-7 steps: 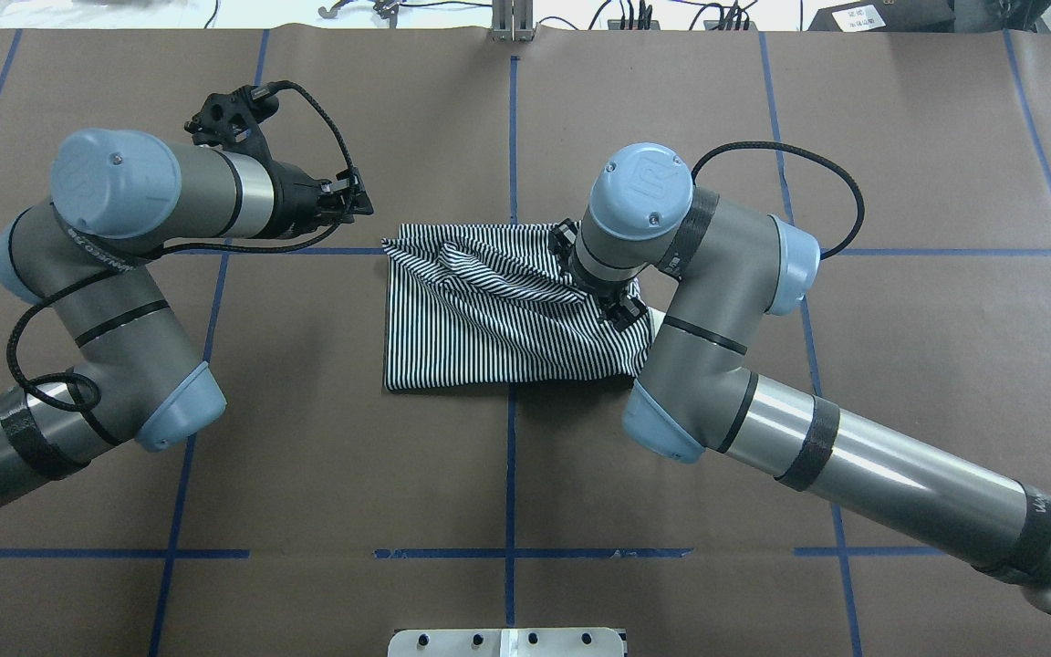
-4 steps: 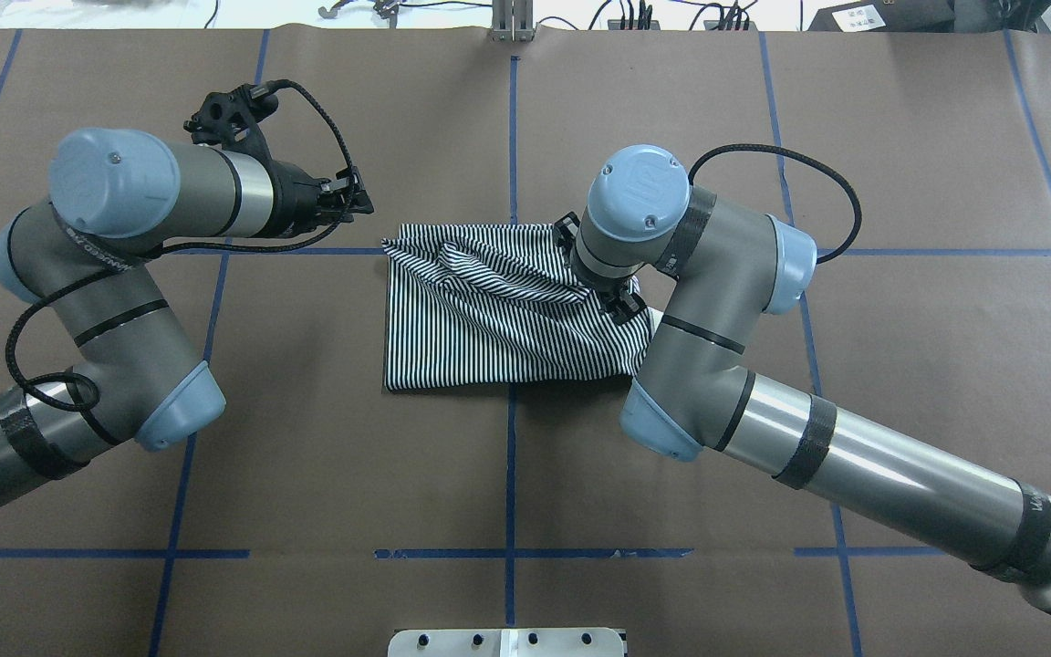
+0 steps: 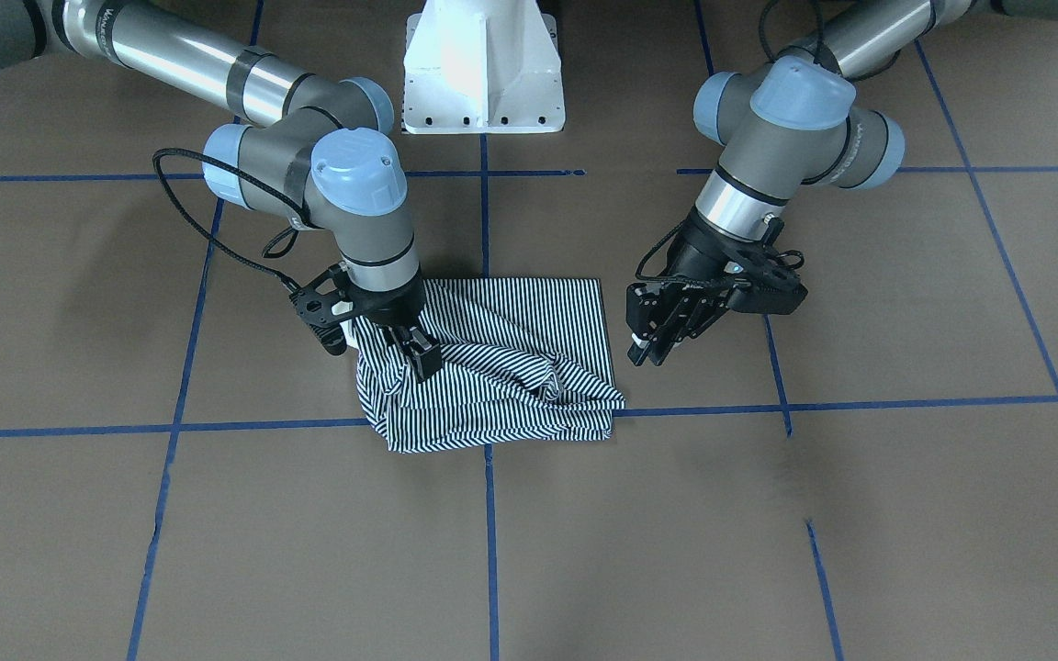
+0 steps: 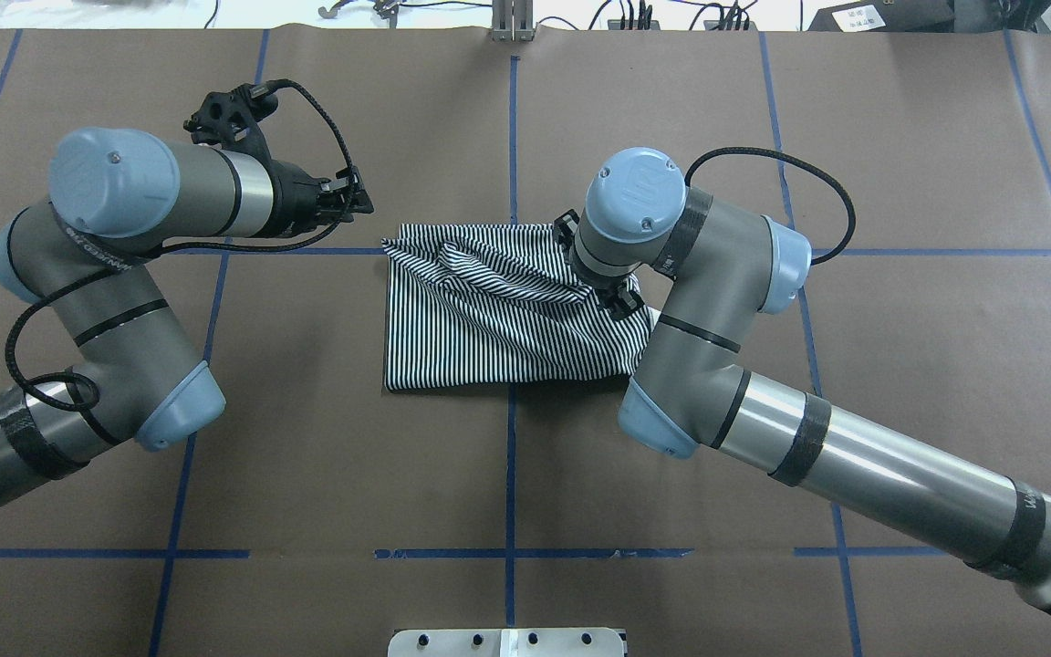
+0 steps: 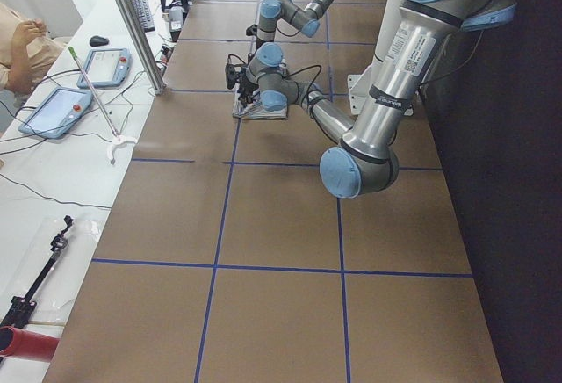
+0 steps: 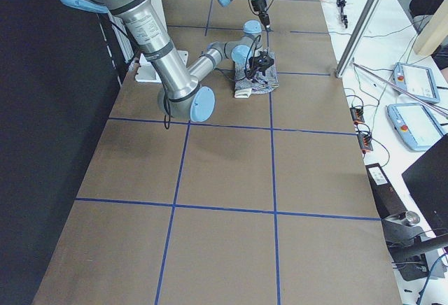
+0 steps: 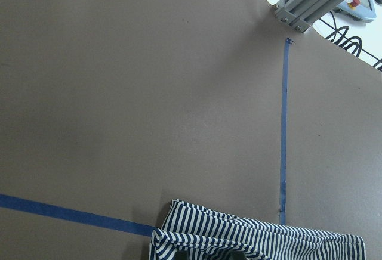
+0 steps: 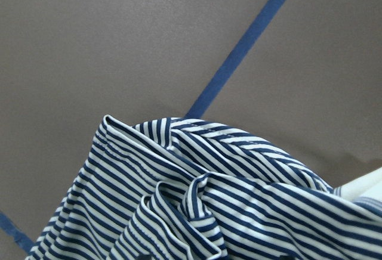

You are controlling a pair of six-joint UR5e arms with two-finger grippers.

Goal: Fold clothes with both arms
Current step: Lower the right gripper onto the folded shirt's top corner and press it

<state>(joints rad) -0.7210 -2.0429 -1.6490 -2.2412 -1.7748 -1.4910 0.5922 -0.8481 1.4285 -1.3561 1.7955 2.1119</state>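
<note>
The navy-and-white striped shirt (image 3: 511, 367) (image 4: 489, 319) lies partly folded and rumpled at the table's middle, one ridge of cloth drawn up toward my right gripper (image 3: 421, 356) (image 4: 615, 299). That gripper is closing on the shirt's edge on the robot's right side. In the right wrist view the bunched stripes (image 8: 197, 200) fill the lower half, with a cream patch (image 8: 365, 187) at the right edge. My left gripper (image 3: 648, 351) (image 4: 358, 195) hovers open just off the shirt's other side, holding nothing. The left wrist view shows the shirt's far edge (image 7: 256, 242).
Blue tape lines (image 4: 511, 137) grid the brown table cover. The white pedestal base (image 3: 483, 73) stands at the robot's side. A metal post (image 4: 512, 18) rises at the far edge. A side bench with tablets (image 5: 53, 111) and a person's hand (image 5: 22, 36) lie beyond.
My right arm has shifted slightly toward the table's middle with the shirt's edge not yet in its grip. The left arm has barely moved.
</note>
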